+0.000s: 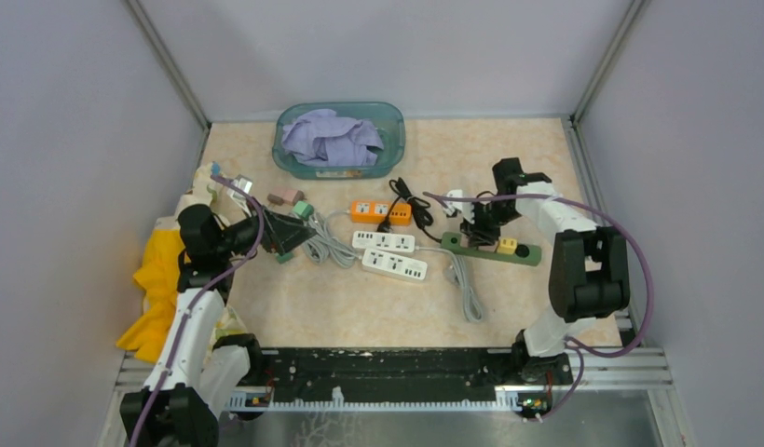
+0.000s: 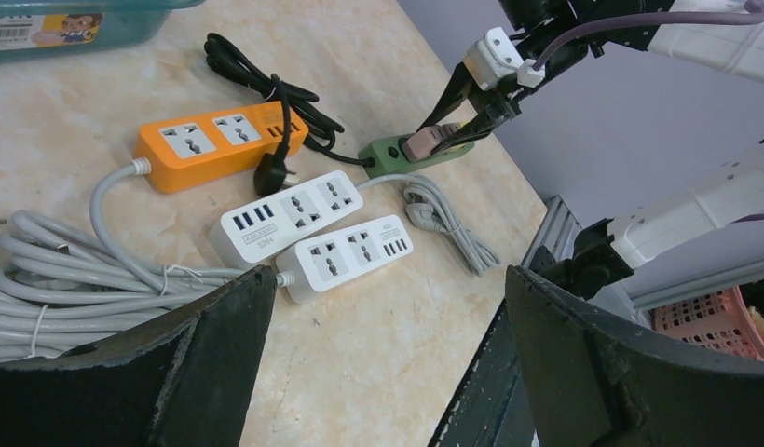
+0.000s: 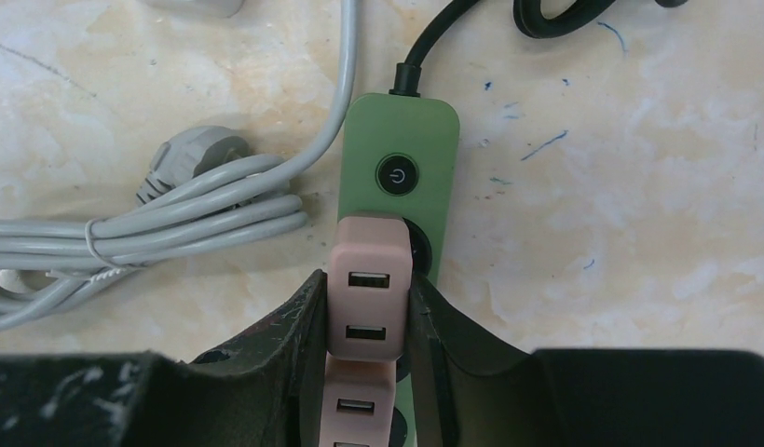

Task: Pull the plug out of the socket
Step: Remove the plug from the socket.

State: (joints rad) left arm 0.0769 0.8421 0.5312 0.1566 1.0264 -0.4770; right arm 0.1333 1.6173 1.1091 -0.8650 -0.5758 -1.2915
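Observation:
A green power strip [image 3: 400, 140] lies on the marble table right of centre [image 1: 490, 250]. A pink USB plug [image 3: 367, 270] stands over its first socket, just right of the round power button. My right gripper [image 3: 367, 312] is shut on this plug, one finger [image 3: 299, 331] pressed against each side. I cannot tell whether its pins are still in the socket. A yellow plug [image 3: 358, 410] sits just right of it on the strip. The left wrist view shows the held plug [image 2: 423, 143] tilted over the strip's end. My left gripper [image 2: 388, 284] hangs open and empty at the table's left side [image 1: 299, 233].
An orange strip [image 1: 380, 211] and two white strips [image 1: 384, 241] [image 1: 395, 266] lie mid-table with bundled grey cables [image 1: 467, 289]. A black cable [image 1: 411, 200] coils behind. A teal basin [image 1: 393, 140] holding purple cloth stands at the back. Yellow cloth [image 1: 159, 279] lies far left.

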